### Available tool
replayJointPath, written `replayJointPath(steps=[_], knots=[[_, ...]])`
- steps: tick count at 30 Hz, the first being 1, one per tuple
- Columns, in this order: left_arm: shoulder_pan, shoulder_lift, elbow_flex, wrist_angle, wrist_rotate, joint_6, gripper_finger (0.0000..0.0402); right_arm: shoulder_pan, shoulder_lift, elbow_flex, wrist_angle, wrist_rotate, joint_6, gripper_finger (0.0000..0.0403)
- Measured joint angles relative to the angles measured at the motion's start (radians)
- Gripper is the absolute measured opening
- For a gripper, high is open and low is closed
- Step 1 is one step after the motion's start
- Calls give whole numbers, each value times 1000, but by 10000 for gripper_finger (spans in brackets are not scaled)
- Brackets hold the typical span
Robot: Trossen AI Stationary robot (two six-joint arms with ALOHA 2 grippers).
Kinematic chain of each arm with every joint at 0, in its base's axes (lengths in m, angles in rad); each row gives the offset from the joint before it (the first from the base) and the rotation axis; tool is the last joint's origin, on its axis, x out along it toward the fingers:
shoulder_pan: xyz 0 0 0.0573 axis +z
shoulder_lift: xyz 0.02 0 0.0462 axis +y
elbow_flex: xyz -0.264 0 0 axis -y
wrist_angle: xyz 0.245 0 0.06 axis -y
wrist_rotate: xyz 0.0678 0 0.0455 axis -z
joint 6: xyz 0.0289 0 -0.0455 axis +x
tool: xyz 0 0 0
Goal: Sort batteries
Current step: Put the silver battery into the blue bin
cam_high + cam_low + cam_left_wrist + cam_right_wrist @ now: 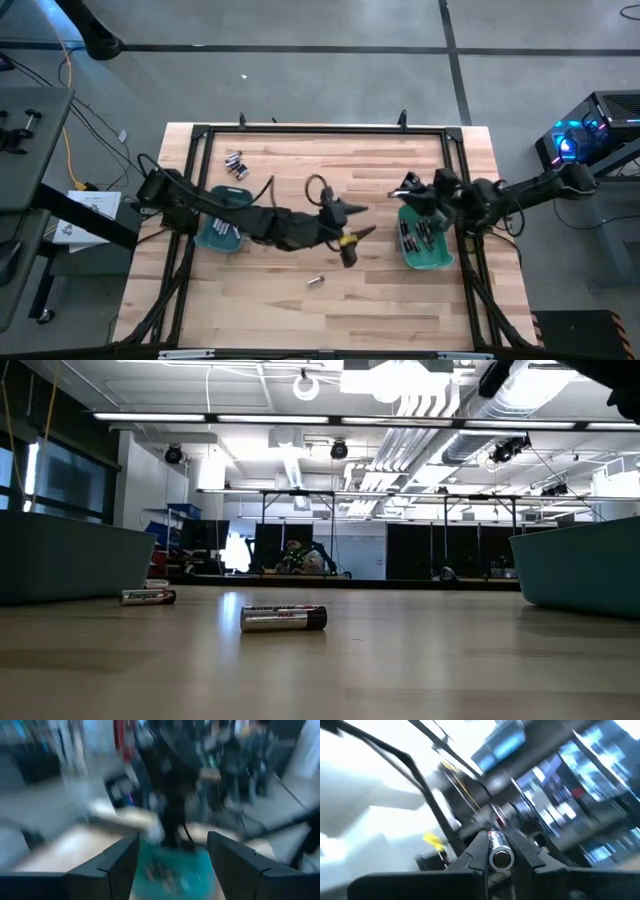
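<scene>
My right gripper (407, 188) hovers by the far end of the right teal bin (425, 248) and is shut on a silvery battery (500, 856). That bin holds several dark batteries (418, 236). My left gripper (351, 238) is open and empty near the table's middle; its wrist view faces the right bin (172, 872) between its fingers (172, 850). One battery (316, 282) lies on its side on the wood, also seen in the low view (283, 618). A small cluster of batteries (235, 162) lies near the far left corner. A left teal bin (218, 234) sits under my left arm. My right gripper pinches the silvery battery between its two fingers (477, 851). The cell lies along the fingers, with its round end (500, 858) turned back toward the wrist camera. It is lifted clear of the table, with room background behind it.
A black metal frame (320, 130) borders the table along its far and side edges. In the low view a second battery (148, 597) lies beside the left bin's wall (70, 560). Bare wood stretches along the near half of the table (320, 315).
</scene>
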Motion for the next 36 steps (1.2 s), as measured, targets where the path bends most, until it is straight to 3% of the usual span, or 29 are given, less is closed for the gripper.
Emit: replayJointPath(steps=[4, 9, 16, 21, 29, 36], knots=[[24, 0, 0, 283, -7, 293, 219, 0, 6, 1, 147, -28, -8, 31], [67, 0, 0, 500, 134, 536, 218, 0, 13, 2, 253, -81, 8, 31], [119, 2, 1, 519, 312, 597, 218, 0, 17, 2, 303, -162, 26, 31], [131, 66, 86, 506, 378, 674, 218, 0, 18, 2, 302, -178, 27, 31], [152, 197, 267, 431, 381, 672, 218, 0, 19, 2, 303, -181, 26, 31], [167, 216, 284, 428, 401, 625, 218, 0, 18, 2, 306, -188, 20, 31]])
